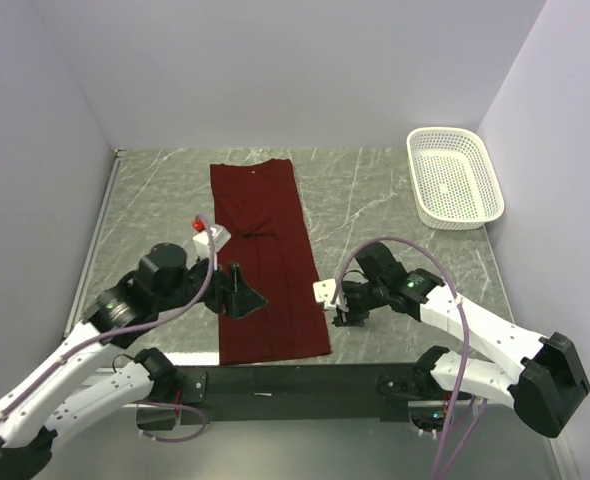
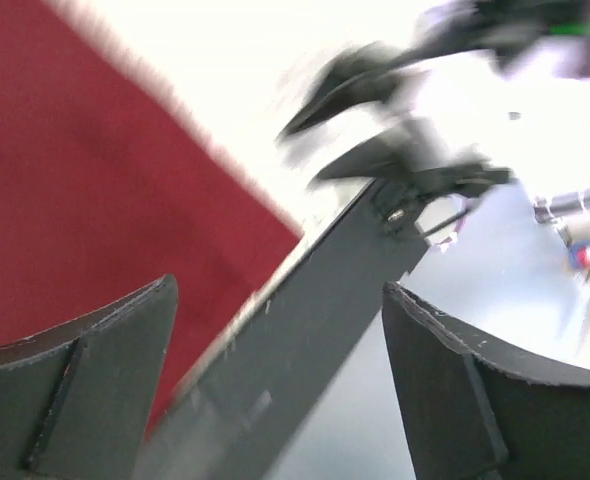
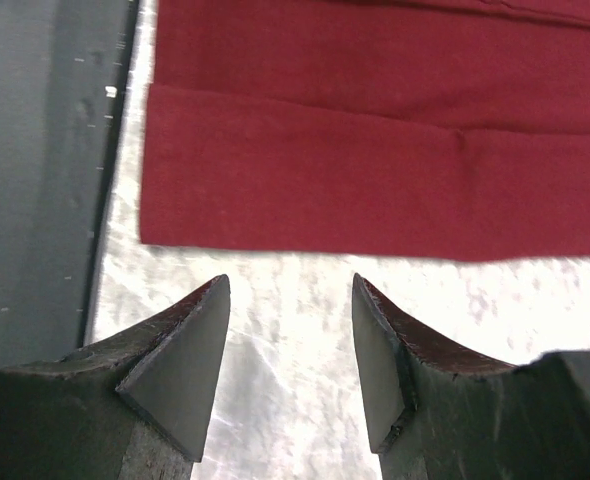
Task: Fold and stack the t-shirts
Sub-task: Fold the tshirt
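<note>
At the worktop's near edge, the left gripper hangs released and empty over the t-shirt's left edge. The right gripper sits just beside the shirt's right edge, jaws apart on nothing. The t-shirt lies folded in a long strip left of centre, its long axis running from the near edge to the far edge with the neck end far.

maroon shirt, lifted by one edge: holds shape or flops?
Probably floppy: the t-shirt lies flat in thin folded layers, so a lifted edge would likely sag. Likely light; pushed, it would probably bunch on the table rather than sliding.
</note>
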Robot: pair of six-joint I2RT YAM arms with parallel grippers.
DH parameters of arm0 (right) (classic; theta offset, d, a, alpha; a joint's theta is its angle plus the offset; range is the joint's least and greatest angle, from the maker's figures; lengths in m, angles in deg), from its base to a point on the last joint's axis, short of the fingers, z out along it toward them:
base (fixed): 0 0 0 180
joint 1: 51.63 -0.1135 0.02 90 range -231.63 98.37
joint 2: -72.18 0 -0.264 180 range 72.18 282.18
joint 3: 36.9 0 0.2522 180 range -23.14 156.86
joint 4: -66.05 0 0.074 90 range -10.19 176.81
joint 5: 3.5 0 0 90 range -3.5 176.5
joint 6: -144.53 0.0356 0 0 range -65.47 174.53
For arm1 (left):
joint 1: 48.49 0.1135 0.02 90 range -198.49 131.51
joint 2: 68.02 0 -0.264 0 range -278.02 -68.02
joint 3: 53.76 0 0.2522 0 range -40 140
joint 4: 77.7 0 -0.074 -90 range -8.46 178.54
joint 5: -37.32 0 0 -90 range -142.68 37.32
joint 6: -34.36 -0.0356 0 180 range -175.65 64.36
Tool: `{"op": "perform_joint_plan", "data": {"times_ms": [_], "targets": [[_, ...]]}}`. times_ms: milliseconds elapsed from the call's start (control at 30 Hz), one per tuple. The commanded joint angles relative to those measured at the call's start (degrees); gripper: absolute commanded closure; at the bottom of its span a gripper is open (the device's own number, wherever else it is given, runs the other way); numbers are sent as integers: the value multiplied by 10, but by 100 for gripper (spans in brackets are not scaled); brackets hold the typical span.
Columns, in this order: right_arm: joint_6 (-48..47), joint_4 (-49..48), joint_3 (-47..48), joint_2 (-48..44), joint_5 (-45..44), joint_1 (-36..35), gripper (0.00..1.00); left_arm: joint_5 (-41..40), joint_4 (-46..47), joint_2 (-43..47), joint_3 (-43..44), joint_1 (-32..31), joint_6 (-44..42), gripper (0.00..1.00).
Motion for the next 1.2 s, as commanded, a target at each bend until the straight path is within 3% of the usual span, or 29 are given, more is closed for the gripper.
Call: {"op": "perform_joint_plan", "data": {"times_ms": [0,100,133,233,300,400,467,600,1000,1167], "targets": [[-16,20,24,8,47,2,41,-36,88,30,61,-49,-141,11],[-17,22,33,18,51,3,41,-26,112,27,81,-59,-299,0],[-18,22,33,18,53,2,41,-32,110,24,79,-59,-405,1],[-26,21,25,12,52,3,41,-51,82,-1,45,-59,-584,0],[-54,26,14,13,50,2,41,-69,74,-18,22,-60,-658,1],[-111,37,-11,15,35,-29,39,-77,38,-18,3,-98,-672,1],[-98,14,-29,23,-24,-100,39,-139,21,16,-11,-145,-688,1],[-67,-33,-36,59,-74,-188,39,-170,-29,62,-33,-162,-701,1],[-8,-85,-3,167,-163,-248,41,-199,-64,113,-66,-164,-726,4],[11,-91,-1,192,-193,-254,46,-218,-69,138,-61,-165,-730,4]]}}
